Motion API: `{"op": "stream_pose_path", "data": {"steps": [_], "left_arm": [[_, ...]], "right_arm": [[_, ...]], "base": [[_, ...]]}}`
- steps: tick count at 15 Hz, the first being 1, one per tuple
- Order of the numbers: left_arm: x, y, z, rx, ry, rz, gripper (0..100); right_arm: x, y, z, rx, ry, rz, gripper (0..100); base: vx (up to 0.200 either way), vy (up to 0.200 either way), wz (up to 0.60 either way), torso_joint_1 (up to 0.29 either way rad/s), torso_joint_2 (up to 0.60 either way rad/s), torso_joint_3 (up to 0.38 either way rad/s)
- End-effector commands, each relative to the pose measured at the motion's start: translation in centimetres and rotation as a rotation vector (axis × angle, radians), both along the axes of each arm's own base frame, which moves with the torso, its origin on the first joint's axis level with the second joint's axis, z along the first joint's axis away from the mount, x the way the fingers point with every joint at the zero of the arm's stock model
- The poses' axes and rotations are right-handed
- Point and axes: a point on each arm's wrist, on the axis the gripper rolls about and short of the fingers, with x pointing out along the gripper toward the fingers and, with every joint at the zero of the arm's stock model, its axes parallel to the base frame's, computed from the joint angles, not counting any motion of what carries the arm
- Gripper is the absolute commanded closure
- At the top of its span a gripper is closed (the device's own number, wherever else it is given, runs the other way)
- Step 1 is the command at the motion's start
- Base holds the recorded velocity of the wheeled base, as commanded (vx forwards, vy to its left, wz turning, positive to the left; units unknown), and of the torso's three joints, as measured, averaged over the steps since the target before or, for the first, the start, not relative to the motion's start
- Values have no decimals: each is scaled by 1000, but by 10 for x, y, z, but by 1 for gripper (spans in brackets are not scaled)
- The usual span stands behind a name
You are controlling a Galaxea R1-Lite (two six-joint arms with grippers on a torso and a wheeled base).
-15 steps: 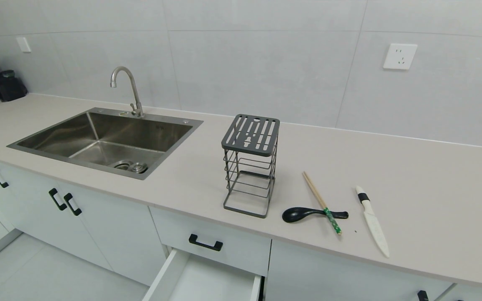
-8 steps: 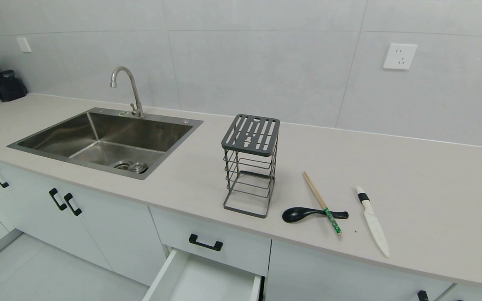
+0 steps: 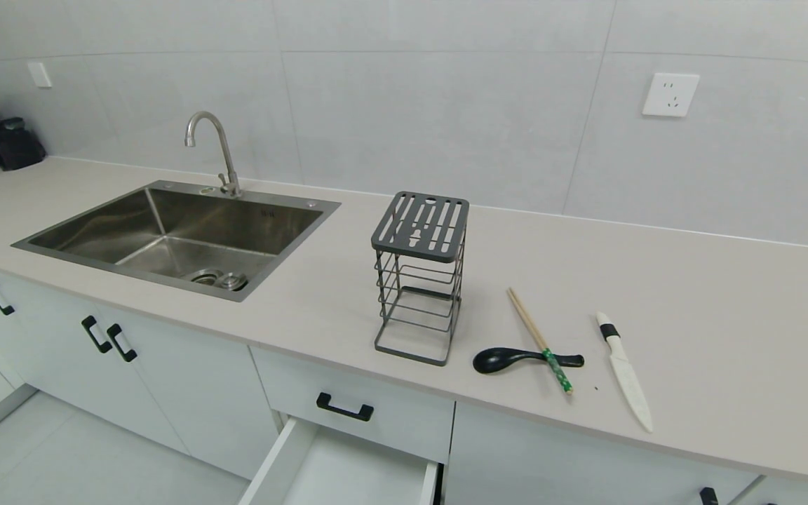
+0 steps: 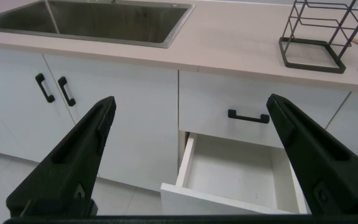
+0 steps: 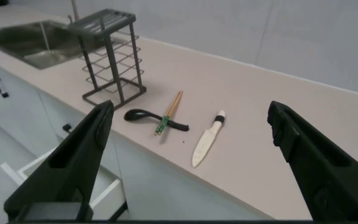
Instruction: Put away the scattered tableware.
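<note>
On the worktop (image 3: 726, 330) a dark wire cutlery rack (image 3: 419, 277) stands upright, right of the steel sink (image 3: 172, 238). Right of the rack, chopsticks (image 3: 539, 340) lie across a black spoon (image 3: 527, 360); a white knife (image 3: 625, 370) lies near them. Below, a drawer (image 3: 341, 470) stands open.

The left gripper (image 4: 190, 101) and the right gripper (image 5: 190, 106) are each showing two matte black, wedge-shaped fingers (image 4: 73, 155) tapering to blunt tips.

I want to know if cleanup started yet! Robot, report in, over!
Left pincer, right pincer open, empty. Spoon, chopsticks, knife on the counter beside the rack; chopsticks lie across the spoon. Nothing in the way.
</note>
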Motion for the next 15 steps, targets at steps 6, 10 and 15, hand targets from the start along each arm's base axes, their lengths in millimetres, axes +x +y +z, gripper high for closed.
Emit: {"op": "stream_pose_path", "data": {"steps": [6, 10, 15], "left_arm": [[0, 0, 0, 0, 0, 0, 0], [0, 0, 0, 0, 0, 0, 0], [0, 0, 0, 0, 0, 0, 0]], "right_arm": [[83, 7, -32, -81, 515, 98, 0], [100, 9, -49, -87, 664, 104, 0], [113, 14, -56, -101, 720, 133, 0]], "base": [[0, 0, 0, 0, 0, 0], [0, 0, 0, 0, 0, 0], [0, 0, 0, 0, 0, 0]]}}
